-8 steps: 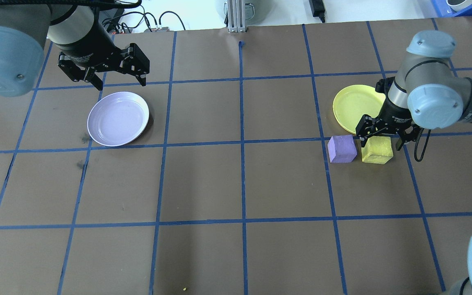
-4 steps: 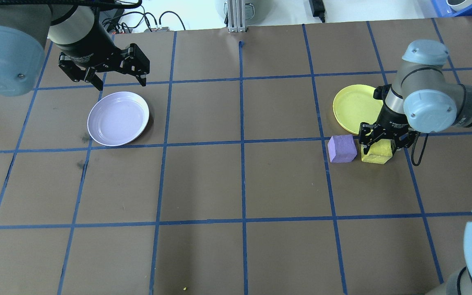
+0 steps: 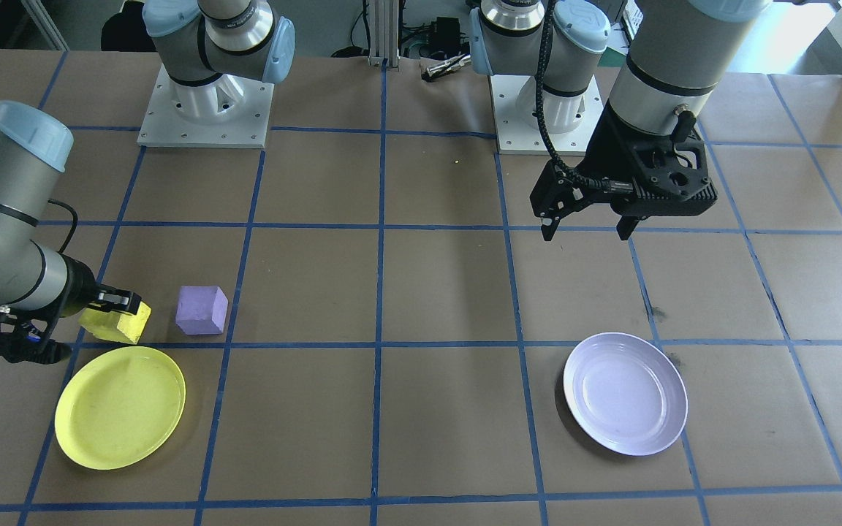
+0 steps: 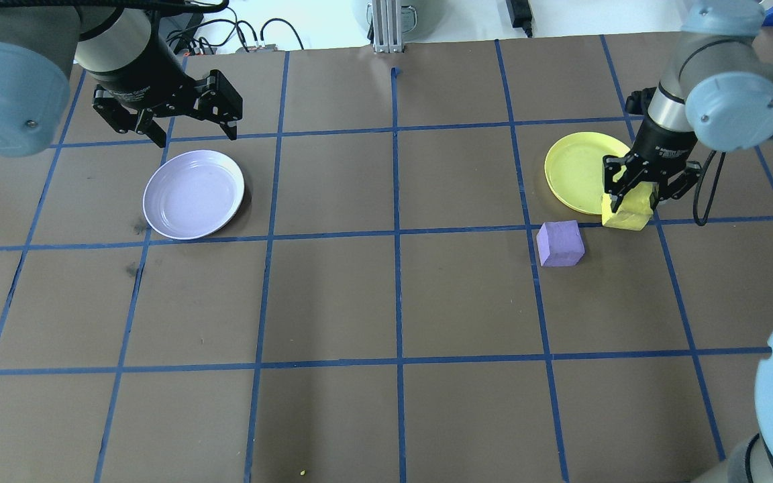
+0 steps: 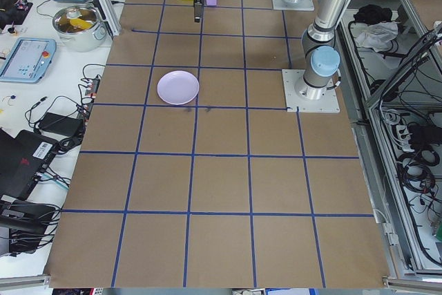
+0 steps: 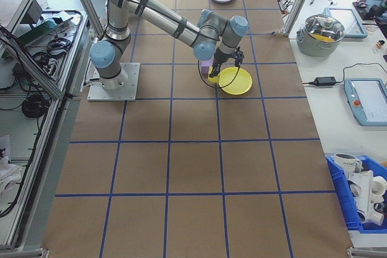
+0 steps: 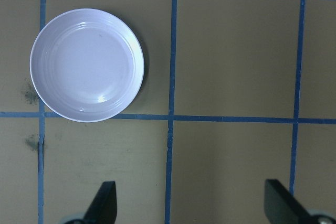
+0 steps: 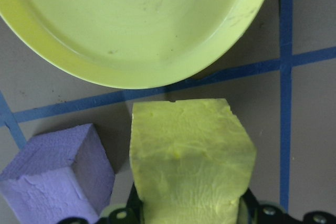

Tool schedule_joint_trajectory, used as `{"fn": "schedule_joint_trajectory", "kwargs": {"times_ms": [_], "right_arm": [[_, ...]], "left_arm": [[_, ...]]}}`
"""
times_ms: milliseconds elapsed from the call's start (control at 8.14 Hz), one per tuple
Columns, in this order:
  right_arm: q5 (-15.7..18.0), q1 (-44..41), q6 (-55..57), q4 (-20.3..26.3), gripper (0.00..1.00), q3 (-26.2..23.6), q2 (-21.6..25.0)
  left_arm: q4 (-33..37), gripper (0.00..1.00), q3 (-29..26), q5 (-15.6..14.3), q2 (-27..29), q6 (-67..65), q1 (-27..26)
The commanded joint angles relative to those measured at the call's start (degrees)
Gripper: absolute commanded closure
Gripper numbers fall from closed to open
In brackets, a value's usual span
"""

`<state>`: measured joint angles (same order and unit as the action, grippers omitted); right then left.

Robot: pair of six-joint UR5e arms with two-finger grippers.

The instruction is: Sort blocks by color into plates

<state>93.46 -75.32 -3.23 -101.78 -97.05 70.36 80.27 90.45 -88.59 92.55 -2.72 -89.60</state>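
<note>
Foam-like yellow block is seen in the front-facing view clamped in the right hand, lifted just beside the yellow plate; purple block sits on the worktop nearby. Left hand hangs spread wide and empty, back from the lavender plate.

Overhead: yellow block is held at the plate rim.

Right wrist view: rough, porous surface, judged light, soft, non-slip; opposite flat faces are best gripped, gently, to avoid crushing.
</note>
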Motion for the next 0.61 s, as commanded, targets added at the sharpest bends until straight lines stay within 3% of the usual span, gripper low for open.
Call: {"fn": "schedule_joint_trajectory", "kwargs": {"times_ms": [0,491], "right_arm": [[-0.9,-1.0,-0.4,2.7,0.71,9.7,-7.0],[-2.8,-4.3,-0.6,-6.1,0.69,12.9,-12.9]], "left_arm": [[0.0,0.00,0.0,0.0,0.0,0.0,0.1],[0.0,0.00,0.0,0.0,0.0,0.0,0.2]]}}
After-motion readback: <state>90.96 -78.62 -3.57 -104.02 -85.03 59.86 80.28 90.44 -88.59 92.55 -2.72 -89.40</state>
